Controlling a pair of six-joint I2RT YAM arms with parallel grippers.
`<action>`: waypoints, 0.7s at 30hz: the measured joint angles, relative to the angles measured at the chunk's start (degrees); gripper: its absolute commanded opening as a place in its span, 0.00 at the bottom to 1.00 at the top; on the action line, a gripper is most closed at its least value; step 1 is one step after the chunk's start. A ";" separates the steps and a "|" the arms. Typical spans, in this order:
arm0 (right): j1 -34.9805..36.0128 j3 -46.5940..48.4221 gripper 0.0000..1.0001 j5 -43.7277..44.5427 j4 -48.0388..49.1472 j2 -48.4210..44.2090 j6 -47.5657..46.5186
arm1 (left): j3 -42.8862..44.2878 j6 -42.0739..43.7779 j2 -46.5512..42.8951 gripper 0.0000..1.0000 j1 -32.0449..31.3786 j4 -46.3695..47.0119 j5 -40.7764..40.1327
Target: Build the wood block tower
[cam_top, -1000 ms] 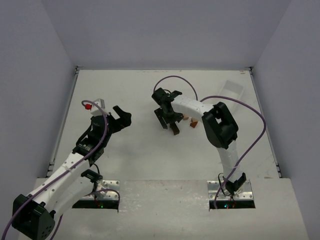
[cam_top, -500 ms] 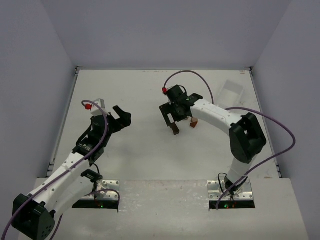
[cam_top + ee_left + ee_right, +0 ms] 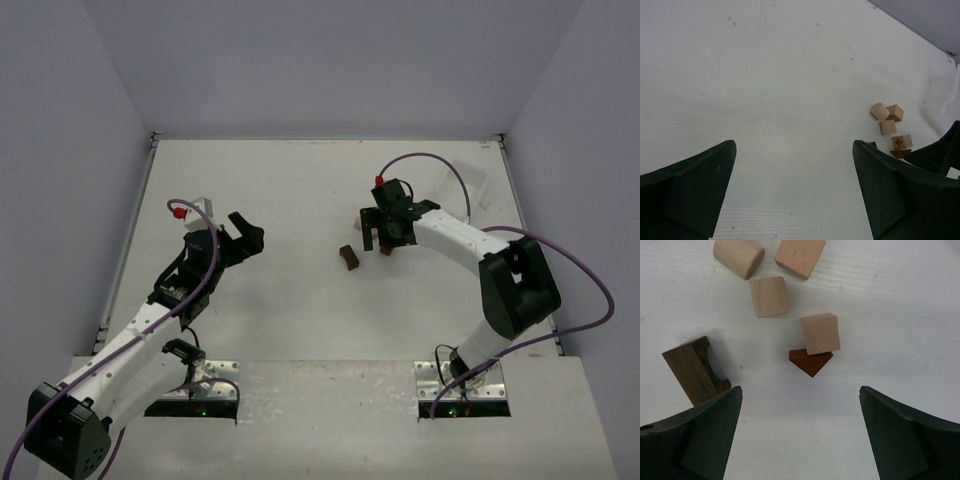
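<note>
1. Six small wooden blocks [image 3: 887, 127] lie loose on the white table [image 3: 300, 180], right of its middle and under the right arm. They form no tower.
2. One piece is pale and round: a tan cylinder [image 3: 739, 256] on its side, with a paler cube [image 3: 769, 296] just beside it. A tan cube [image 3: 800, 256] lies near them, at the top edge of the right wrist view.
3. A pale cube [image 3: 820, 333] touches the reddish-brown wedge [image 3: 811, 361]. I cannot tell if it rests on the wedge's edge or only against it. In the left wrist view this cube shows a small dark mark on one face.
4. A dark brown block [image 3: 694, 370] lies apart, to the left in the right wrist view. It has a curved notch in one side, and its grain is clear. All pieces look like smooth, bare wood.
5. The right gripper [image 3: 799, 390] hangs over the group with its jaws wide apart and nothing between them. The wedge is just beyond its fingertips.
6. The left gripper [image 3: 794, 145] is also wide apart and holds nothing. It is well apart from the blocks, over bare table.
7. Around them are plain grey walls, purple cables [image 3: 560, 260] and a clear plastic tray [image 3: 939, 95] at the far right.
</note>
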 measured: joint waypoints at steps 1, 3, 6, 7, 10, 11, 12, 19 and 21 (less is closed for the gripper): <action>-0.12 0.37 0.98 0.19 0.36 0.53 0.44 | 0.00 0.01 0.02 1.00 0.00 0.00 0.05; -0.37 1.61 0.93 0.51 1.18 2.16 0.93 | 0.00 0.04 0.02 1.00 0.00 0.00 0.15; -1.42 3.56 0.84 0.75 2.20 5.18 1.17 | 0.00 0.24 0.02 1.00 0.00 0.05 0.45; -1.98 4.04 0.77 0.76 2.52 6.19 1.20 | 0.00 0.33 0.02 1.00 0.00 0.09 0.56; -4.14 4.62 0.70 0.70 3.25 8.65 0.99 | 0.00 0.53 0.00 1.00 0.00 0.18 0.79; -4.66 4.64 0.70 0.65 3.34 9.20 0.97 | 0.00 0.64 0.00 1.00 0.00 0.27 0.82; -5.22 4.64 0.67 0.64 3.35 9.71 0.74 | 0.00 0.73 0.01 1.00 0.00 0.39 0.95; -6.38 6.33 0.40 -0.11 4.01 13.10 -0.59 | 0.00 1.38 0.02 1.00 0.00 0.55 1.84; -6.56 6.56 0.34 -0.63 4.26 13.57 -0.83 | 0.00 1.50 0.00 1.00 0.00 0.55 2.01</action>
